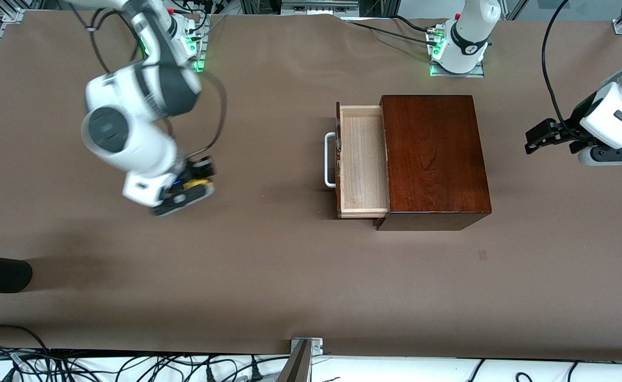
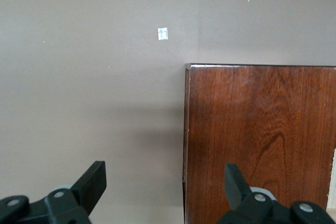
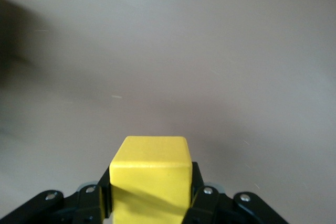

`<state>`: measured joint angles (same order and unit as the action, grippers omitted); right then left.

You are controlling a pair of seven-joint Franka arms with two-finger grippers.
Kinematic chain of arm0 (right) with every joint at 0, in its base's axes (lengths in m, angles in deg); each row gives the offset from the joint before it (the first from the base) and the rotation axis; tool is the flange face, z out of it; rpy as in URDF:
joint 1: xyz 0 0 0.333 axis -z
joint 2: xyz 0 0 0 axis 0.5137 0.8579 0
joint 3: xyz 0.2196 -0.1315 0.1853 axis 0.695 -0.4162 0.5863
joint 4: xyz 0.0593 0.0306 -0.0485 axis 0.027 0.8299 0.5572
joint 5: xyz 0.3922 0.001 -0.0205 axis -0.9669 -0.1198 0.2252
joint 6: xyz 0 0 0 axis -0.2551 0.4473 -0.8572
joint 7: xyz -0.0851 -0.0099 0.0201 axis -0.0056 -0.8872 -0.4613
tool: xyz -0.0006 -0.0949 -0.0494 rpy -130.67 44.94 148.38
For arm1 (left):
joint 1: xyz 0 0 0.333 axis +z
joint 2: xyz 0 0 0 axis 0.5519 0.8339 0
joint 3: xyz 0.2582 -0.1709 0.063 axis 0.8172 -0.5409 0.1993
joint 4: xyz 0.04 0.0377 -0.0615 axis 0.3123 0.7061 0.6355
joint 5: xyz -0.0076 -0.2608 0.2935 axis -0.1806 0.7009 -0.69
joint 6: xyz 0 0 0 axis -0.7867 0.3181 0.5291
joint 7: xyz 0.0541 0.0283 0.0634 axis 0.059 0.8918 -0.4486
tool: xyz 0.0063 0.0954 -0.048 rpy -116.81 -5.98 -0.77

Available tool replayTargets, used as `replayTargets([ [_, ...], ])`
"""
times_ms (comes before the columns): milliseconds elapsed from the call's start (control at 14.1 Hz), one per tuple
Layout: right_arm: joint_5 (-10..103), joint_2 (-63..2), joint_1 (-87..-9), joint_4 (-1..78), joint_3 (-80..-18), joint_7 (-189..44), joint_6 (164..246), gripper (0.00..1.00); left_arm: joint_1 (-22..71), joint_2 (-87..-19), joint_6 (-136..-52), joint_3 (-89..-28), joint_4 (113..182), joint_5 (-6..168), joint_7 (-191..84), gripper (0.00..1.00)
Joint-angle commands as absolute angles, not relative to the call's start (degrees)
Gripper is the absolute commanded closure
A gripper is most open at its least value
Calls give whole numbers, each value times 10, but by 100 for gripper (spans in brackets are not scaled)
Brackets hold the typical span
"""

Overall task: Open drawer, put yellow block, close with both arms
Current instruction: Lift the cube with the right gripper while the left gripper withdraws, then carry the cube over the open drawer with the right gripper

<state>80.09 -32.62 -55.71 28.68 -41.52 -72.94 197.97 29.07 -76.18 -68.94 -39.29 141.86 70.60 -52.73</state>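
right gripper [image 1: 194,187] over the bench [image 1: 268,276] toward the right arm's end, between the edge where the bases stand and the edge by the front camera, fingers [image 3: 202,192] clamped on the yellow block [image 3: 149,179], which shows as a yellow sliver between them in the front view [image 1: 195,183]. right arm looks motion-blurred there. drawer [image 1: 361,159] pulled out of the dark reddish-brown box [image 1: 433,159] on its side facing the right arm's end, pale wood inside, white bar handle [image 1: 330,159] on its front. box sits mid-bench, closer to the base edge and to the left arm's base. left gripper [image 1: 542,137] over the bench at the left arm's end, apart from the box, fingers [image 2: 94,179] spread wide, holding nothing; left wrist view shows box top [image 2: 262,140] and bare bench [image 2: 89,87] with a small white mark [image 2: 163,33].
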Motion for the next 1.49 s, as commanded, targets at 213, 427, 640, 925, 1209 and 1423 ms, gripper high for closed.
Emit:
replayTargets([
  [213,844,-227,-762,122,-413,-801,1978,100,299,-784,-681,-410,1436,711,-527,0],
  [427,876,-167,-838,16,-413,-801,1952,100,298,-784,-677,-410,1436,711,-528,0],
  [640,890,-144,-885,7,-417,-798,1995,100,298,-784,-678,-411,1436,711,-525,0],
  [925,934,-122,-901,10,-413,-824,2017,100,298,-784,-678,-411,1436,711,-520,0],
  [1209,934,-90,-907,11,-413,-903,2037,100,296,-784,-678,-411,1435,711,-520,0],
  [1423,935,-81,-905,13,-414,-913,2049,100,295,-783,-679,-412,1432,710,-521,0],
])
